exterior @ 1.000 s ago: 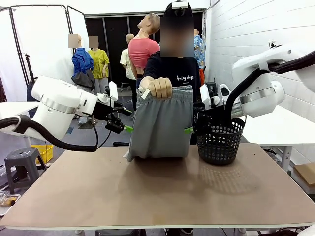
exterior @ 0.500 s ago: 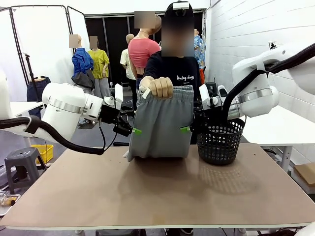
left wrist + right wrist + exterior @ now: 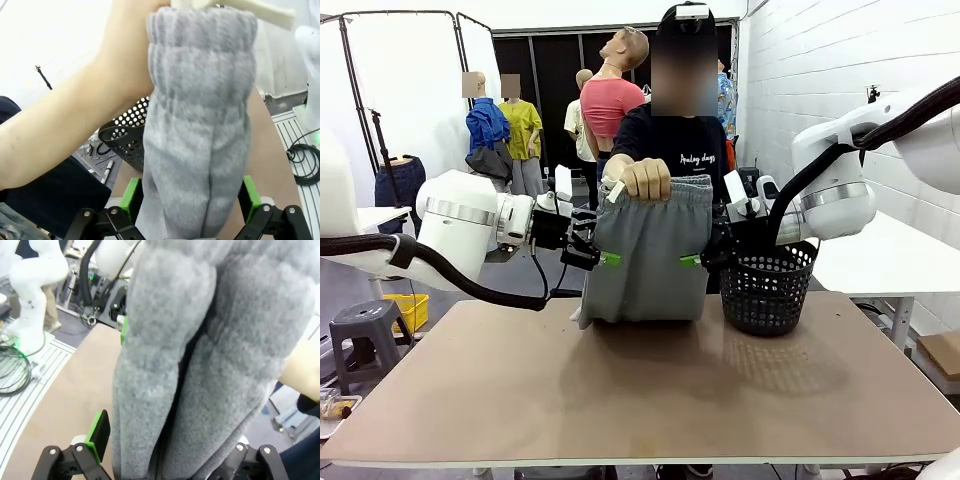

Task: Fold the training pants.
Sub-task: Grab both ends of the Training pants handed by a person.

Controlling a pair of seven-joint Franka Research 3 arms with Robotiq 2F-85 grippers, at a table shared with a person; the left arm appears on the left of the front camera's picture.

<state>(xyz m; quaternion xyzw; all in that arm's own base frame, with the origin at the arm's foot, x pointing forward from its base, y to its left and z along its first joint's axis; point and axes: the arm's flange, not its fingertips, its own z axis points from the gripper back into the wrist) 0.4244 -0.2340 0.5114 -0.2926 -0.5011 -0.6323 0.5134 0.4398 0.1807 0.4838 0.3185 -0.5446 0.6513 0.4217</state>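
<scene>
Now the left gripper and right gripper, jaws open, have slid in around the side edges of the training pants below the person's hand; pinching looks next.

Front overview; wrist close-ups, shared pants

The left arm and right arm have glossy white, rounded shells, each with a silver band at one joint. A black cable loops beneath the left arm, and a black hose arcs along the right arm. The left pincer and right pincer have black linkages with small silver screws and fingers faced with green pads. The person wears a black short-sleeved T-shirt with small white chest lettering.
</scene>
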